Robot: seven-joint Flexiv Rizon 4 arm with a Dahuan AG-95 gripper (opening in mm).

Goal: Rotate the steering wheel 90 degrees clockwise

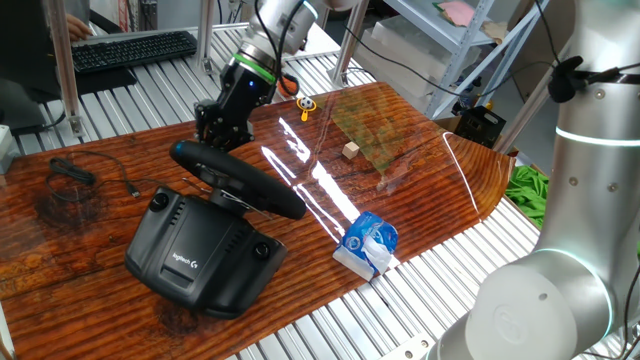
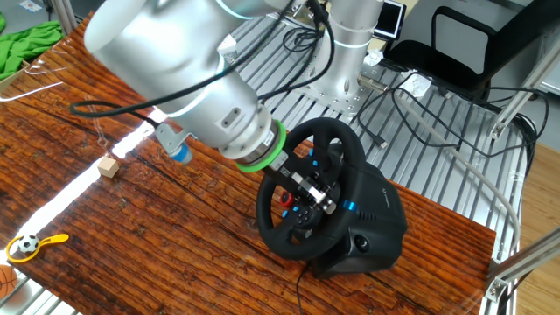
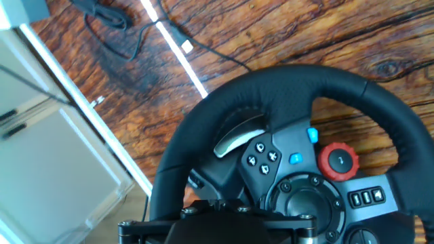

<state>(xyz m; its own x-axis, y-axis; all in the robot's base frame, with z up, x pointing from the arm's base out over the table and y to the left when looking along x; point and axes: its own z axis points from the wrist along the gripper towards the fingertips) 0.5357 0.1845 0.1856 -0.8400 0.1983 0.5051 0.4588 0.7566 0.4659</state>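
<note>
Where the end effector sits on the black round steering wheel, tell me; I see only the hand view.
Observer: The end effector is at the rim of the black round steering wheel, on the face side, opposite the bulky black Logitech base. I cannot tell whether it grips.
Operator: List what lies beyond my frame.
Observer: A small wooden cube lies on the brown wooden table, apart from the wheel.
Operator: Go on.
Observer: A blue and white plastic packet lies near the table's edge, apart from the base.
</note>
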